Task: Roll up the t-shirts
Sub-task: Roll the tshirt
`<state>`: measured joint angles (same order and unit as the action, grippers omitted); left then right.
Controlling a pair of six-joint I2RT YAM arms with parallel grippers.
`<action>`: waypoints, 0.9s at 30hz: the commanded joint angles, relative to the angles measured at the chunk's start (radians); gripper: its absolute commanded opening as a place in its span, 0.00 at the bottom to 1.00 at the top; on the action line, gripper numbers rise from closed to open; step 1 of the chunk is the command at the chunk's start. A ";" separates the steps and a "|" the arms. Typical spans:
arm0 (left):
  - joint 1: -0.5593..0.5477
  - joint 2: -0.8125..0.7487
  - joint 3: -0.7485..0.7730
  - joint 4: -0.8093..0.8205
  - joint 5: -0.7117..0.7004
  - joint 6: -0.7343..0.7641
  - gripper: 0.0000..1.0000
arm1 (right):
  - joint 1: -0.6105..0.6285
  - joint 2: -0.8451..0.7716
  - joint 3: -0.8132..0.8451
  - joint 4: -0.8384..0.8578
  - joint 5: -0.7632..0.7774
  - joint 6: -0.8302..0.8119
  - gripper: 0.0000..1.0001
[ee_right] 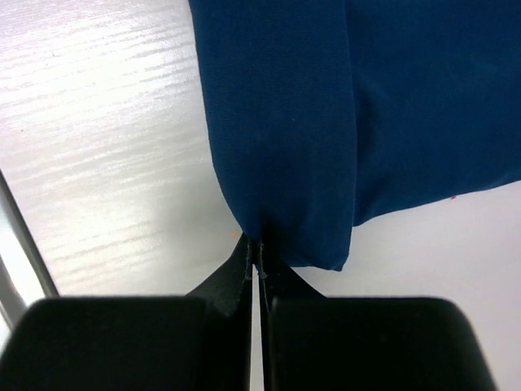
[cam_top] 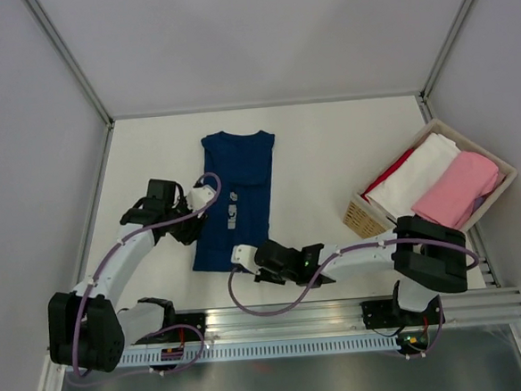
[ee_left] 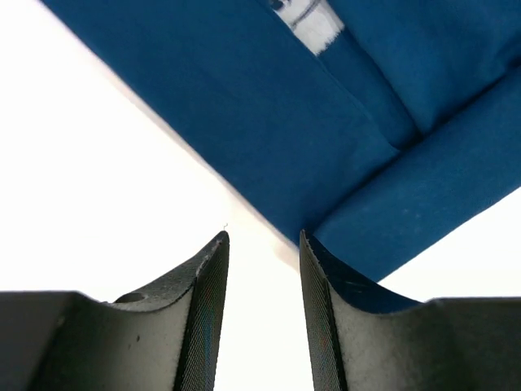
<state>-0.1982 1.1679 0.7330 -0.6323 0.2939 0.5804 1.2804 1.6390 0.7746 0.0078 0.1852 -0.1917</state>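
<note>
A navy blue t-shirt (cam_top: 236, 197) lies folded into a long strip on the white table, collar end far, with a small white-and-pale-blue print (cam_top: 232, 217) near its middle. My left gripper (cam_top: 198, 219) is open at the strip's left edge; in the left wrist view (ee_left: 264, 238) bare table shows between its fingers and the shirt (ee_left: 326, 122) lies just beyond. My right gripper (cam_top: 244, 257) is at the near right corner; in the right wrist view (ee_right: 259, 246) it is shut on the shirt's hem (ee_right: 277, 163).
A wicker basket (cam_top: 364, 217) at the right holds rolled white (cam_top: 422, 171), pink (cam_top: 457, 191) and red (cam_top: 393, 170) shirts. White walls with metal posts enclose the table. An aluminium rail (cam_top: 340, 315) runs along the near edge.
</note>
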 commanded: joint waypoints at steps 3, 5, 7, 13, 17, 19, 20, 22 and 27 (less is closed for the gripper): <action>-0.049 -0.053 -0.001 -0.050 0.025 0.039 0.48 | -0.113 -0.071 -0.044 0.018 -0.306 0.101 0.00; -0.076 -0.088 -0.007 -0.098 0.069 0.093 0.49 | -0.145 -0.077 -0.058 0.035 -0.367 0.124 0.00; -0.087 -0.091 -0.009 -0.148 0.120 0.165 0.54 | -0.191 -0.084 -0.066 0.046 -0.426 0.127 0.00; -0.216 -0.088 -0.104 -0.142 0.074 0.288 0.57 | -0.269 -0.087 -0.074 0.072 -0.550 0.149 0.00; -0.239 -0.088 -0.136 -0.104 0.034 0.323 0.58 | -0.302 -0.087 -0.075 0.095 -0.590 0.163 0.00; -0.247 -0.088 -0.148 -0.102 0.030 0.337 0.58 | -0.309 -0.084 -0.069 0.090 -0.612 0.164 0.00; -0.248 -0.088 -0.165 -0.101 0.031 0.346 0.58 | -0.315 -0.084 -0.064 0.089 -0.618 0.164 0.00; -0.251 -0.088 -0.185 -0.086 0.022 0.351 0.59 | -0.322 -0.082 -0.063 0.089 -0.625 0.166 0.00; -0.253 -0.083 -0.256 0.041 -0.073 0.343 0.58 | -0.332 -0.079 -0.052 0.070 -0.641 0.164 0.00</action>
<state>-0.4458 1.0855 0.5068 -0.6762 0.2871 0.8806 0.9562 1.5791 0.7063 0.0517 -0.4015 -0.0372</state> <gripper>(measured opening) 0.586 0.010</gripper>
